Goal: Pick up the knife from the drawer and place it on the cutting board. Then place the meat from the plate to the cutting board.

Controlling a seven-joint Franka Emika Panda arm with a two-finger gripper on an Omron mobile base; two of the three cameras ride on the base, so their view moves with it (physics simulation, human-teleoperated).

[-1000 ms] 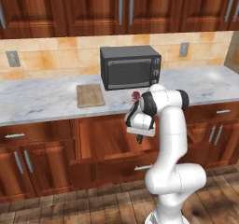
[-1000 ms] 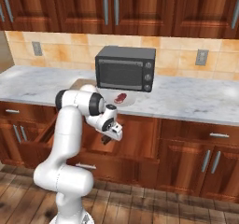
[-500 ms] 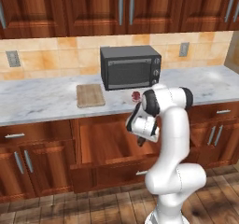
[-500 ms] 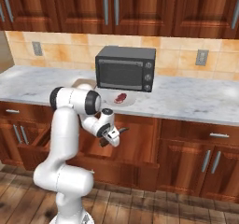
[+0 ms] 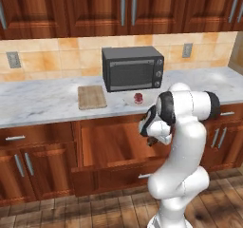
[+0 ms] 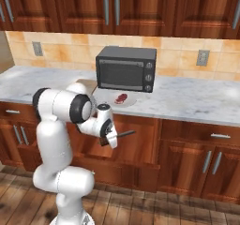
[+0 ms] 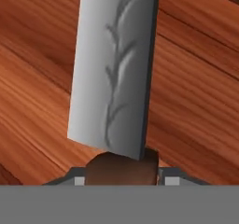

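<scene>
My claw [image 6: 108,139] grips the knife [image 7: 114,73] by its handle above the open drawer [image 5: 114,146]; meat [image 6: 121,98] on the plate [image 6: 131,100] at 12 o'clock.

Dark wood cabinets [image 5: 71,6]; tan tiled backsplash [image 5: 52,56]; marble counter [image 5: 38,103]; black microwave [image 5: 133,69]; wood-plank floor [image 5: 95,213].

Arm folded low — tool [image 6: 108,139] clamped on knife [image 7: 114,73] handle

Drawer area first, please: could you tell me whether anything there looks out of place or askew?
Nothing looks damaged or spilled. The drawer stands pulled open below the counter, and the gripper holds the knife by its handle above it, blade sticking out sideways.
</scene>
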